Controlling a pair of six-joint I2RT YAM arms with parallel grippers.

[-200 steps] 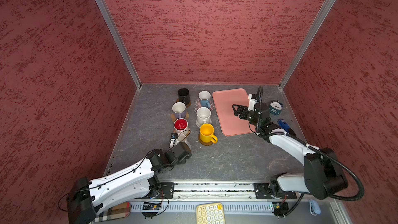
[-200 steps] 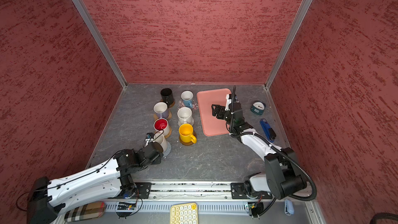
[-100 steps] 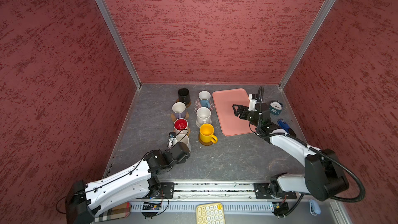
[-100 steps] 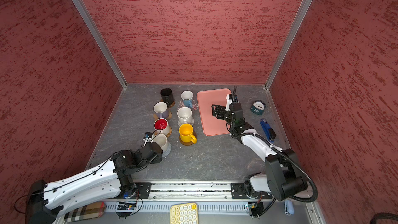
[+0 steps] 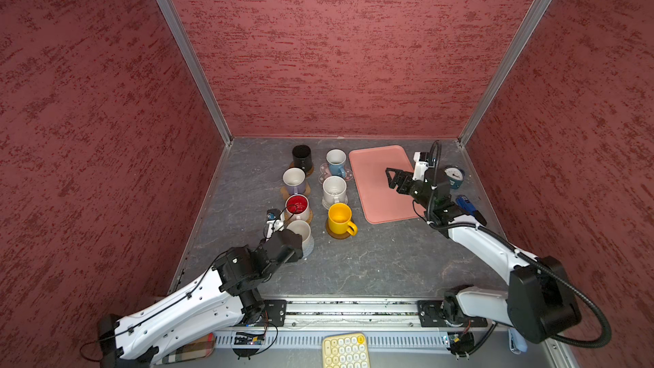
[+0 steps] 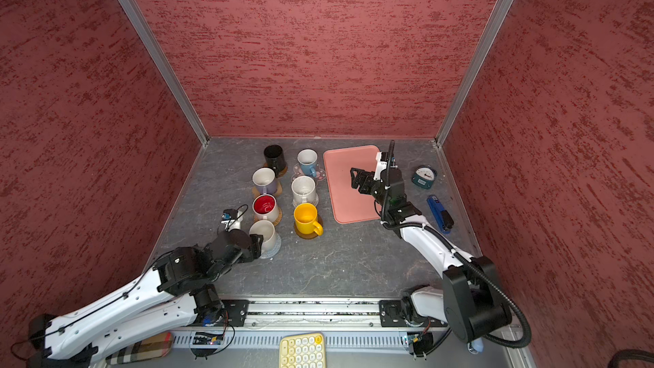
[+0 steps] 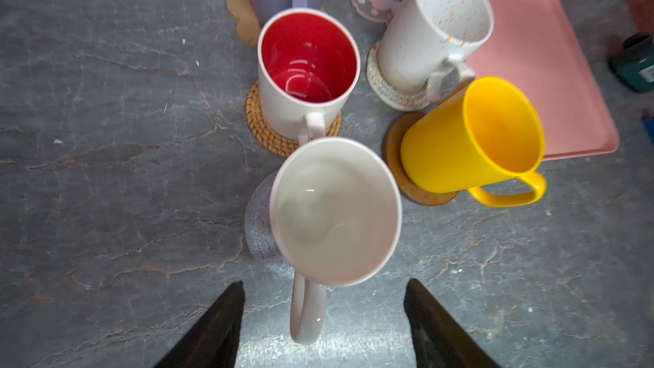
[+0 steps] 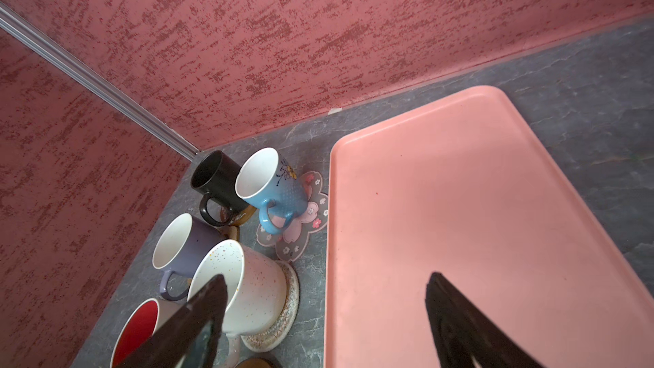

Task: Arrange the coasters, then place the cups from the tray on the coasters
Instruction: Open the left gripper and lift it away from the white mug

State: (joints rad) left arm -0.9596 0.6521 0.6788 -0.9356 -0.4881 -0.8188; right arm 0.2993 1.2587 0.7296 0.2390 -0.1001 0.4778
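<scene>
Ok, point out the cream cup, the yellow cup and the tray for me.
cream cup [image 7: 332, 214]: left wrist view, its inside bottom.
yellow cup [image 5: 338, 213]: in a top view, its inside.
tray [image 8: 460, 207]: right wrist view, bare middle.

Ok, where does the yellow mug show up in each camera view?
In a top view: yellow mug, nearest cup of the right-hand column, left of the pink tray.
In a top view: yellow mug, same spot beside the tray.
Left wrist: between the cream mug and the tray's corner.
Right wrist: not in it.
Shared landmark: the pink tray.
</scene>
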